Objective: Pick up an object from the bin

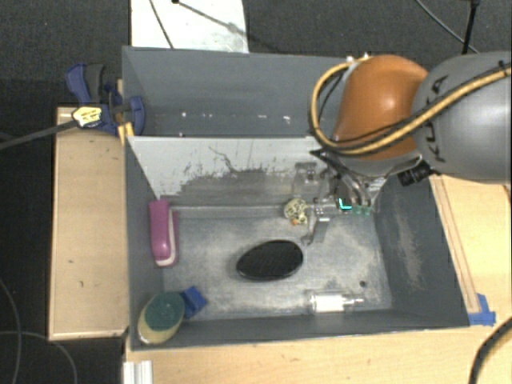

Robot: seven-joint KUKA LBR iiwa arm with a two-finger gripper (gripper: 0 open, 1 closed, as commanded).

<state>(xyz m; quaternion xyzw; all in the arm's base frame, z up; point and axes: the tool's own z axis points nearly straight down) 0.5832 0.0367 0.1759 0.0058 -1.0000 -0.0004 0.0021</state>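
My gripper (318,213) hangs under the arm's orange cover over the back right part of the bin floor. A small pale yellowish lumpy thing (296,210) sits right at its left side, touching it or very nearly; I cannot tell whether it is gripped. A flat black oval thing (270,260) lies on the floor just in front and to the left of the gripper. A small white tube (332,302) lies near the front wall, below the gripper.
A pink oblong thing (162,230) lies along the left wall. A round green and yellow thing with a blue piece beside it (166,314) sits in the front left corner. The arm covers the back right corner.
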